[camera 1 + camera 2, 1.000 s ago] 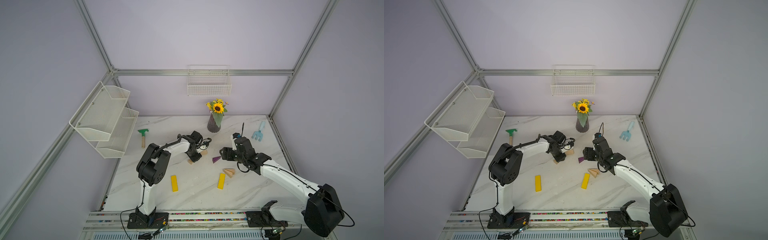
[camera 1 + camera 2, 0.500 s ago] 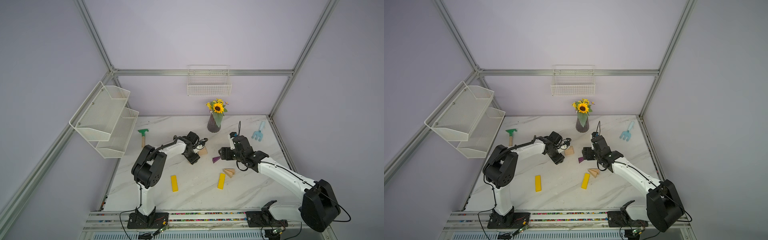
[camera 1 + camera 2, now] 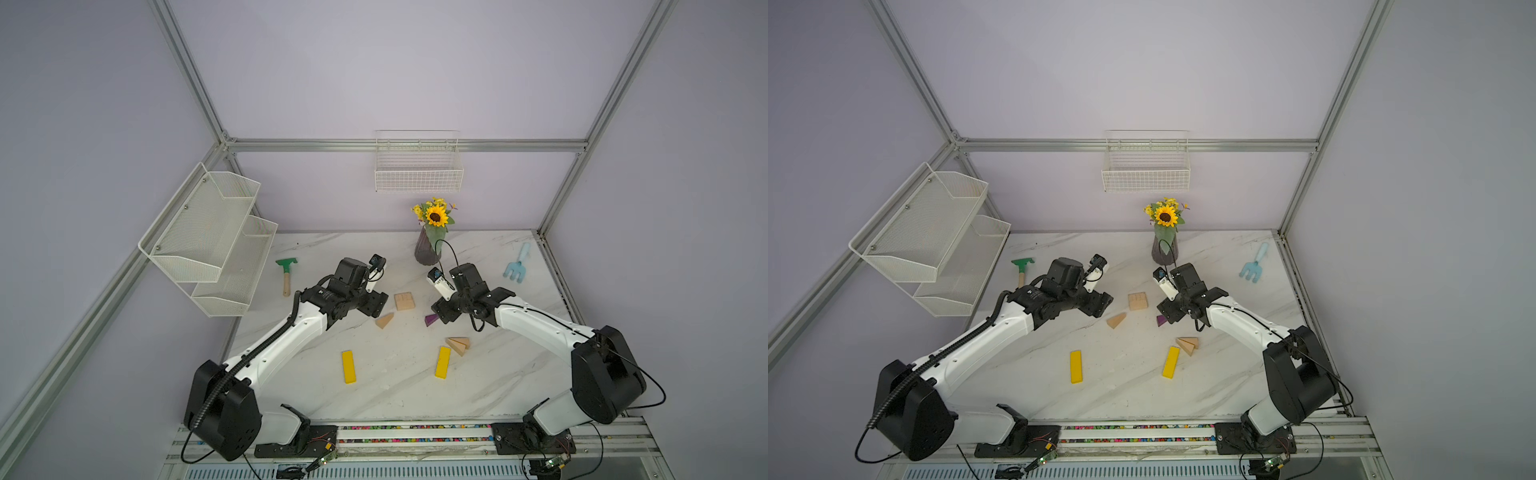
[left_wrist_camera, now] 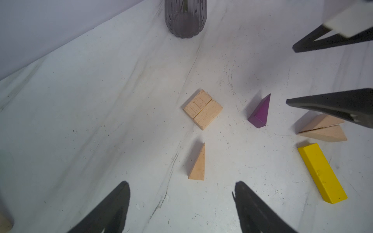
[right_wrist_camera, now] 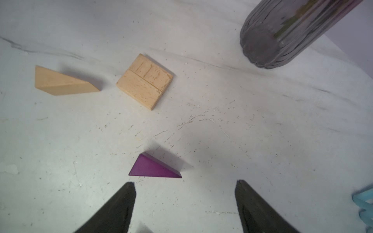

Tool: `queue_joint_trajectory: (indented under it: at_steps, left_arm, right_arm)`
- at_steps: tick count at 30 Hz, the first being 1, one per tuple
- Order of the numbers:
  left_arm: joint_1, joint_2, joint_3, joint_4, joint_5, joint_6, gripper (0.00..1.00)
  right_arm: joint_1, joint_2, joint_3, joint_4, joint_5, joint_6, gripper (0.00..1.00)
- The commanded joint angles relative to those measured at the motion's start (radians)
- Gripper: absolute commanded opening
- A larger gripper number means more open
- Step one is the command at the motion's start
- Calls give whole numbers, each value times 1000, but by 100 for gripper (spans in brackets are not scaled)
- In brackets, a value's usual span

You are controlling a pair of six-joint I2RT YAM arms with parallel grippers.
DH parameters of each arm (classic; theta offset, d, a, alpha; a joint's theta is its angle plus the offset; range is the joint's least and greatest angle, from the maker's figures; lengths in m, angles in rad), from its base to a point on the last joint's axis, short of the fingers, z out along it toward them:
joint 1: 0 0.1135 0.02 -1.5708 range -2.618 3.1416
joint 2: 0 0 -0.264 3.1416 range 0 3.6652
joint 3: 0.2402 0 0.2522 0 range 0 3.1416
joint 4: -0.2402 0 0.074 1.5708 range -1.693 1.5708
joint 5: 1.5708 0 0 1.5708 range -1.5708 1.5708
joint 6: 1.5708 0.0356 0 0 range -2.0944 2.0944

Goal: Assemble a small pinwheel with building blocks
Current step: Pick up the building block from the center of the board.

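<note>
The left gripper (image 4: pixel 181 182) is letting go, jaws spreading wide, and backing off the wooden square (image 3: pixel 404 301), leaving it lying free. The right gripper (image 5: pixel 185 181) is shifting slightly beside the square, jaws widening a touch.

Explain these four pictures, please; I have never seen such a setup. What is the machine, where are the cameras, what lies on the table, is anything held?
The machine is a robot with two white arms mounted along one table edge, each ending in a two-fingered gripper. The two wide pictures come from one twin camera high above. The two close-ups come from cameras on the wrists, looking out past the black fingers. On the marble table lie two plain blocks forming a square, a purple wedge, a lone wood wedge, two wood wedges side by side and two yellow bars. A sunflower vase, a green toy hoe and a blue toy rake sit further off. The left gripper and the right gripper are both open; nothing is held.
</note>
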Motion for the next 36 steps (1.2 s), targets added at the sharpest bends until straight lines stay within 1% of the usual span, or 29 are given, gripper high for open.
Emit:
queue_joint_trajectory:
  at_steps: [1, 6, 12, 19, 29, 32, 34, 36]
  left_arm:
    - [12, -68, -68, 38, -19, -98, 85]
    - [29, -141, -116, 30, -4, -108, 87]
    - [36, -167, -158, 60, 5, -127, 89]
    - [45, -163, -184, 120, 80, -147, 91]
    - [48, -158, -186, 142, 101, -165, 92]
    - [47, -167, -197, 144, 98, -170, 92]
    - [48, -174, -202, 141, 99, -174, 93]
    - [48, -178, -208, 142, 99, -175, 93]
  right_arm:
    - [-6, 19, -6, -5, -22, -131, 82]
    - [-5, 60, -6, -16, -19, -185, 82]
    - [-1, 92, -20, -10, -39, -228, 82]
    - [4, 123, -18, 23, -28, -220, 80]
    - [25, 201, 13, 54, -47, -185, 73]
    - [25, 222, 26, 65, -49, -172, 67]
    - [25, 240, 42, 56, -53, -160, 57]
    - [25, 256, 54, 55, -63, -143, 46]
